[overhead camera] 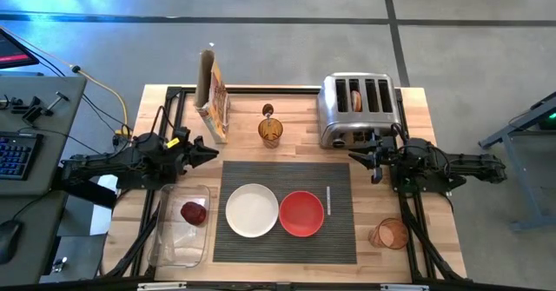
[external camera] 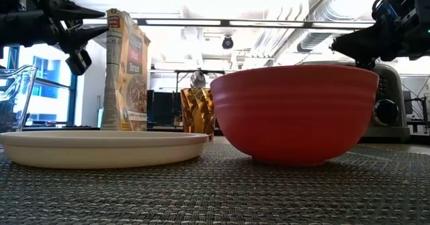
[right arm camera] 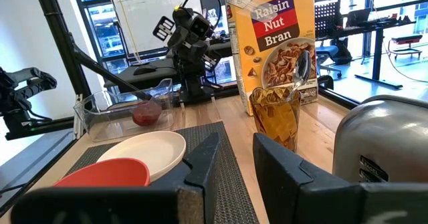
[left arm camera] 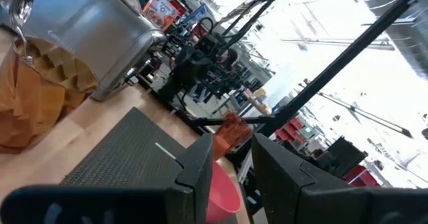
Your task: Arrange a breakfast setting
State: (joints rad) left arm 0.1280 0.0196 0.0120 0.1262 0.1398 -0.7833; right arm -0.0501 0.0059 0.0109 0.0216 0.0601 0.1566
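Note:
A dark grey ribbed mat lies mid-table with a white plate and a red bowl side by side on it. A dark red fruit lies in a clear tray to the left of the mat. A bagel half stands in a slot of the chrome toaster. A metal spoon stands in an amber glass, bowl end up. My left gripper hovers level off the mat's far left corner, open and empty. My right gripper hovers off the far right corner, open and empty.
A Raisin Bran box stands at the far left behind the amber glass. An orange cup stands right of the mat. A thin white stick lies on the mat beside the bowl. Bare wood runs between the mat and the toaster.

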